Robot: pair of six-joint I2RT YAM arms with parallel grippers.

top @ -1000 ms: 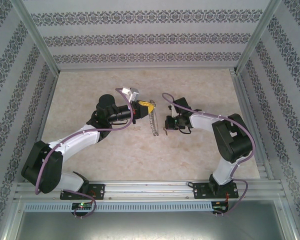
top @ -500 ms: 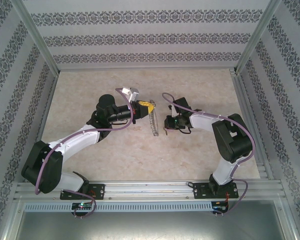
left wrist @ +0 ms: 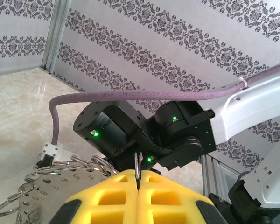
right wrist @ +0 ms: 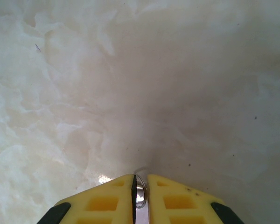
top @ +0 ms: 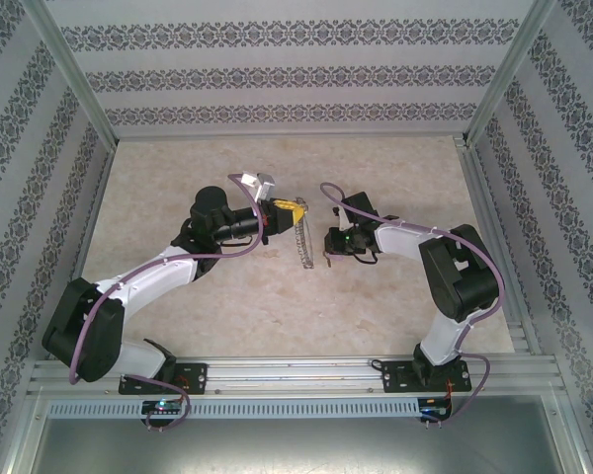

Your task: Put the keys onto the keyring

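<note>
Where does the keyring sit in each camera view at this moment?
Top external: keyring hangs mid-table from the left tool, beside the right tool.
Left wrist: keyring at lower left, its wire pinched between the yellow fingers.
Right wrist: a silvery piece between the yellow fingers; whether it is the keyring is unclear.
Shared landmark: the marbled tabletop.
</note>
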